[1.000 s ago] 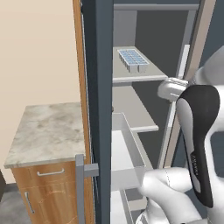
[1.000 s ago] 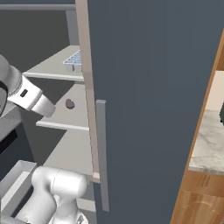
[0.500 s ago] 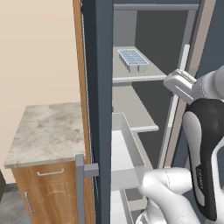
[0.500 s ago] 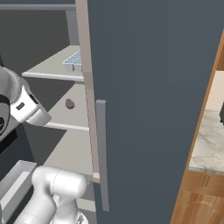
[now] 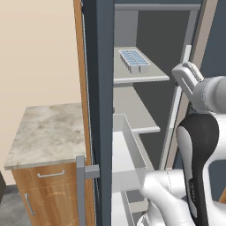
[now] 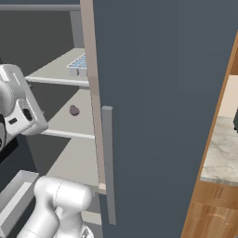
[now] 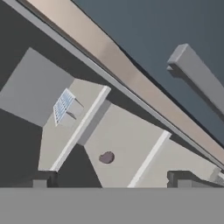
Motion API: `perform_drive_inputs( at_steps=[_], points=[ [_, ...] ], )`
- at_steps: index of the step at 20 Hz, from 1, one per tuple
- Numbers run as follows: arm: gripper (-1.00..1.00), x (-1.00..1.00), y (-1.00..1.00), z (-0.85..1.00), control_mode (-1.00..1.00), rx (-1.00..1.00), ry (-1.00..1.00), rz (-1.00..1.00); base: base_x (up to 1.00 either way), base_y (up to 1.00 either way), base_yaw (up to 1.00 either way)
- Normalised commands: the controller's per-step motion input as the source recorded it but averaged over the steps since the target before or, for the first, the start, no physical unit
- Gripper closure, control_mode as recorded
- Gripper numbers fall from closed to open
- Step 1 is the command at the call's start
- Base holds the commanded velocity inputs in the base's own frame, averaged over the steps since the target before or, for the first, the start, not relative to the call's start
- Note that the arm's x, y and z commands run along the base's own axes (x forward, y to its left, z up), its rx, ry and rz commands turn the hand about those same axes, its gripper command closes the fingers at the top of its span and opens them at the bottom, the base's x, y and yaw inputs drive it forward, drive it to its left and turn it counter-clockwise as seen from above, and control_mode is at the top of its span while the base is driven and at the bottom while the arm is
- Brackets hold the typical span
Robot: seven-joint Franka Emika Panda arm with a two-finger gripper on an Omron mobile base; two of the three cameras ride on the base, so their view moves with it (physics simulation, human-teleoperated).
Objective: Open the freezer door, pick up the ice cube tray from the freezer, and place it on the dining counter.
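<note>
- Where the freezer (image 5: 145,110) stands open at the centre of the left base view, we count one ice cube tray (image 5: 134,60) on its upper shelf (image 5: 145,78), in the upper middle of the frame, and one open white drawer (image 5: 128,156) below.
- We count three grey shelves in the right base view; the tray (image 6: 78,63) lies on the upper one at upper left, and one small dark round object (image 6: 74,110) lies on the middle one.
- We see the gripper (image 7: 111,181) at the bottom of the hand view, its two dark fingertips (image 7: 41,180) well apart, jaws fully spread, nothing between them. The tray (image 7: 62,106) sits at left centre of that view.
- One slate-blue door (image 6: 162,111) with one grey bar handle (image 6: 108,162) occupies the middle of the right base view.
- One marble-topped wooden cabinet (image 5: 48,132) stands at lower left of the left base view against a beige wall (image 5: 37,48).
- Compared with half a second ago, the white wrist sits lower in both base views; the tray is unmoved.
</note>
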Motion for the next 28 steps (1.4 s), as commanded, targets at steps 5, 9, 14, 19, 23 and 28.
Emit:
perform_drive_inputs(
  at_steps=[5,9,14,19,23,28],
  points=[
    [-1.0,0.0,0.0,0.3,-1.0,0.18,-0.06,-0.14,0.0,0.0,0.0],
    [-1.0,0.01,0.0,0.33,-1.0,0.18,-0.02,-0.13,0.0,0.0,0.0],
    [-1.0,0.0,0.0,0.24,-1.0,0.19,0.0,-0.12,0.0,0.0,0.0],
    [-1.0,0.05,0.0,0.06,-1.0,0.04,0.0,-0.02,0.0,0.0,0.0],
    [-1.0,0.11,0.0,0.0,-1.0,0.15,0.0,-0.04,0.0,0.0,0.0],
    [-1.0,0.12,-0.01,-0.08,-1.0,0.15,-0.03,-0.06,0.0,0.0,0.0]
  ],
)
